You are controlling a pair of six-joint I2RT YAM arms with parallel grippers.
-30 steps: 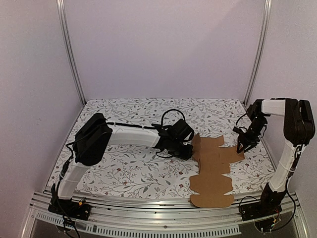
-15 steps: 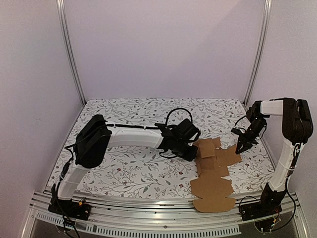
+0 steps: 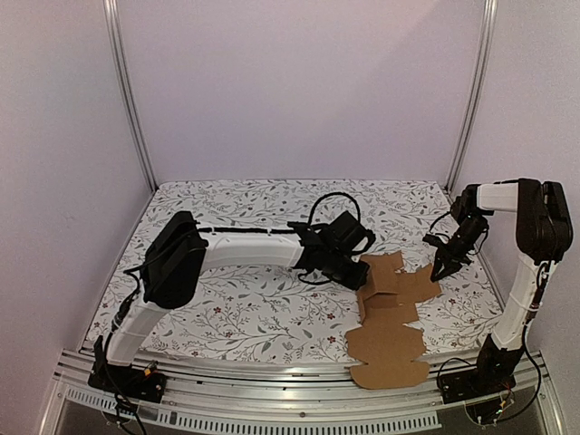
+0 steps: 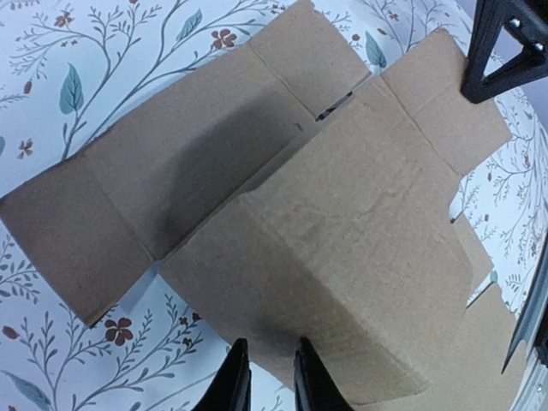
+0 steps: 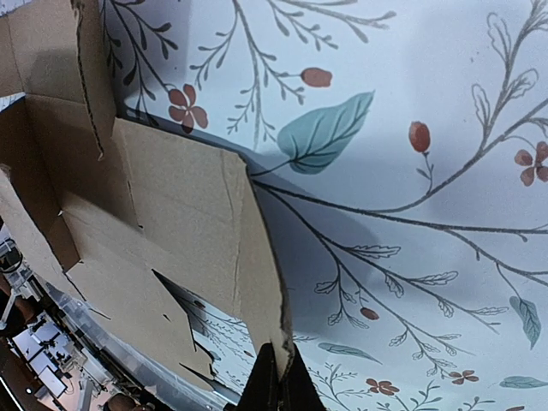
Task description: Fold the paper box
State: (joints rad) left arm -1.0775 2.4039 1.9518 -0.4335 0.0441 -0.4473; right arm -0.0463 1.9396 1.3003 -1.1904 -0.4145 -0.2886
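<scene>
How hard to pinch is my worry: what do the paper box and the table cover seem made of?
The paper box: plain brown cardboard, matte, with fibrous face, scored creases and raw cut edges. The table cover: a smooth sheet printed with leaves and flowers, perhaps vinyl or coated paper.

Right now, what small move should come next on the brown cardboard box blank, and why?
Probably the left gripper pushes the raised panel rightward over its crease: the brown cardboard box blank lies mostly flat, its flap pinched by the right gripper.
</scene>
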